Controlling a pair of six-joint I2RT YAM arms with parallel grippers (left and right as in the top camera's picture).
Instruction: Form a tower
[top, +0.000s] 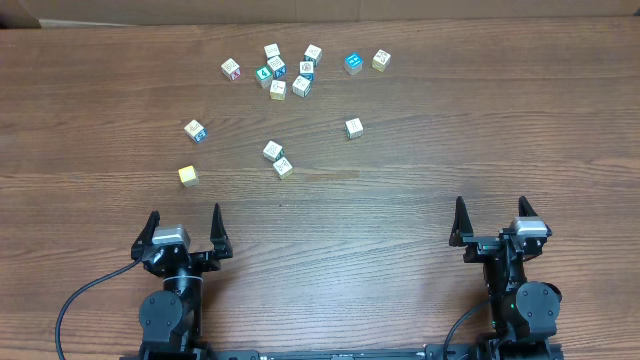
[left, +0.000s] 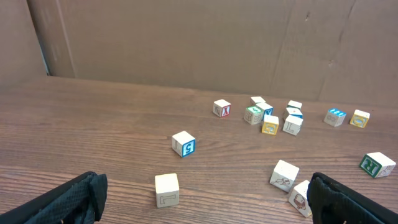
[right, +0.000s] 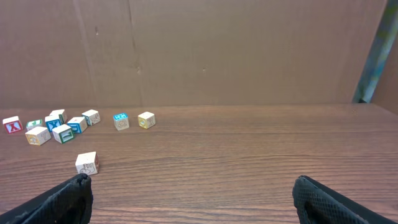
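Observation:
No tower is in view; the small picture cubes all lie singly on the wooden table (top: 420, 290). A pale yellow cube (top: 188, 175) is nearest my left gripper (top: 185, 212), and it lies just ahead between the open fingers in the left wrist view, cube (left: 166, 189), gripper (left: 204, 186). Two whitish cubes (top: 278, 159) lie touching near the middle. A lone cube (top: 353, 128) lies further right, seen in the right wrist view as well (right: 87, 163). My right gripper (top: 491, 201) (right: 191, 183) stands open over bare wood.
A cluster of several cubes (top: 285, 70) lies at the back, with a blue one (top: 353, 63) and a yellowish one (top: 381, 60) to its right. Another cube with a blue face (top: 195, 130) sits at the left. A cardboard wall (left: 186, 43) stands behind the table.

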